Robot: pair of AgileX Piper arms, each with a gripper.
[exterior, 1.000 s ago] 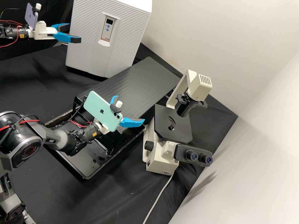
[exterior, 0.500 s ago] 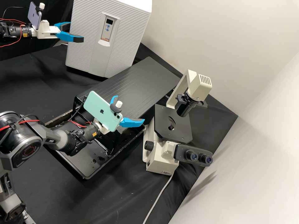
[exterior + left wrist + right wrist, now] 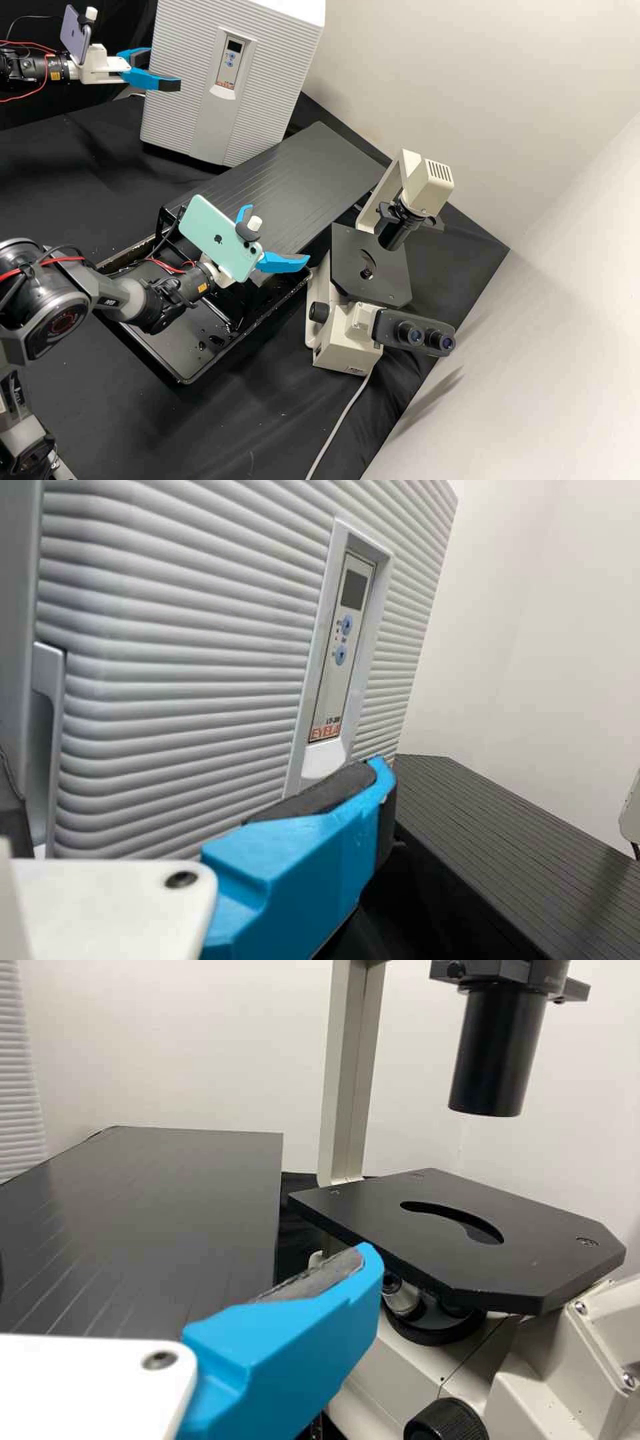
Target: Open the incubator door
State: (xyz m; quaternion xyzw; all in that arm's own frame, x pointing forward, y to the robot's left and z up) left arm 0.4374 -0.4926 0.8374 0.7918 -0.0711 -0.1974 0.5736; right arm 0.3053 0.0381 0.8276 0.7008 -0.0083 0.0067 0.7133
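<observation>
Black bench [image 3: 87, 167]; incubator [image 3: 170, 680] pale grey, finely ribbed, door [image 3: 267, 87] closed; left hand [image 3: 163, 71], right hand [image 3: 278, 233]: fingers apart.

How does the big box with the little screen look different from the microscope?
The box, an incubator, is a bulky, closed block; the microscope is slimmer and open-framed.
The incubator is light grey with a ridged front; the microscope is smooth cream with black parts.
The incubator has a small control panel; the microscope has two eyepieces.
Both are pale-bodied and stand on the black bench.
</observation>
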